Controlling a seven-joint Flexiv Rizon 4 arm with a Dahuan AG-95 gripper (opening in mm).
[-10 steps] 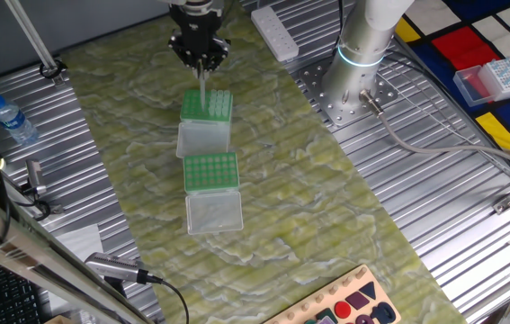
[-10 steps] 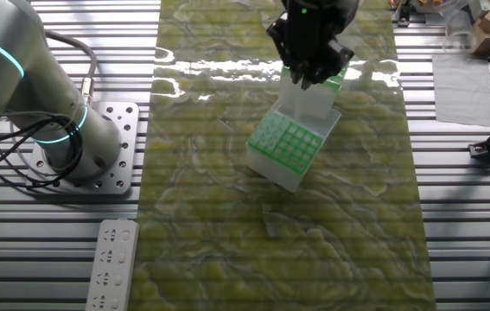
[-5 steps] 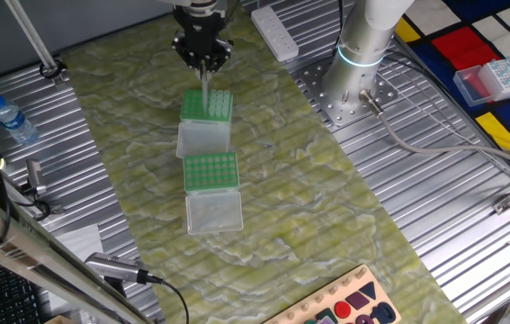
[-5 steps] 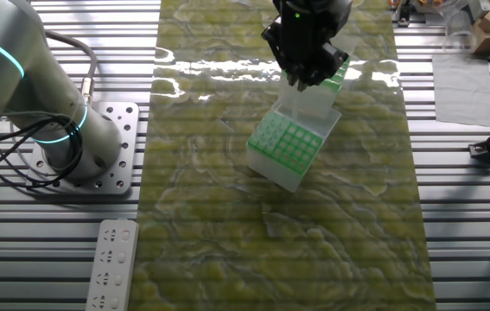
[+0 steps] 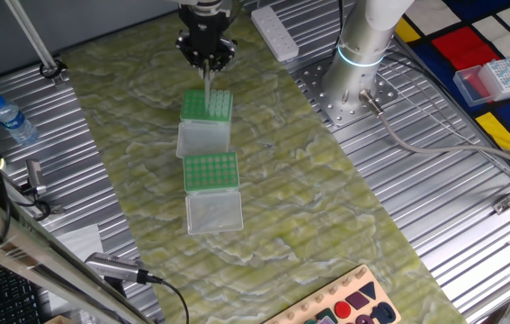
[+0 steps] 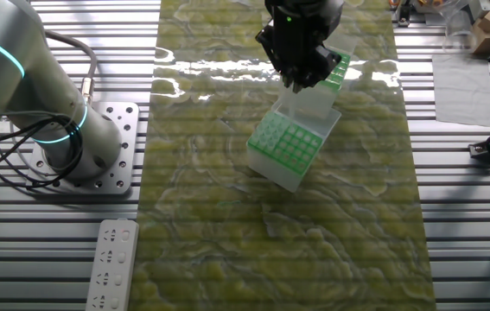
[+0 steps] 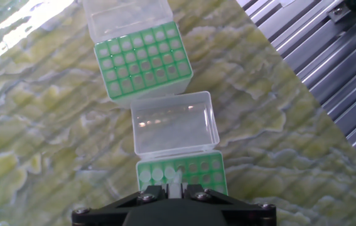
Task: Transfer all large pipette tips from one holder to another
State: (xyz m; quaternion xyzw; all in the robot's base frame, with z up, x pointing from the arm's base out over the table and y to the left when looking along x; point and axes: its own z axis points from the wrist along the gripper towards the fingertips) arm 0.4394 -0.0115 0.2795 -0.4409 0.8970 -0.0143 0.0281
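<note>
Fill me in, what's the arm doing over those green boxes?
The claw is shut on a single large pipette tip, holding it upright above the far green-topped holder. In the hand view that holder sits right under the fingers, a few whitish tips showing in its holes. The second holder lies nearer on the mat, apart from the claw. Both have their clear lids flipped open. From the fixed views I can't tell whether the tip's point has cleared the grid.
</note>
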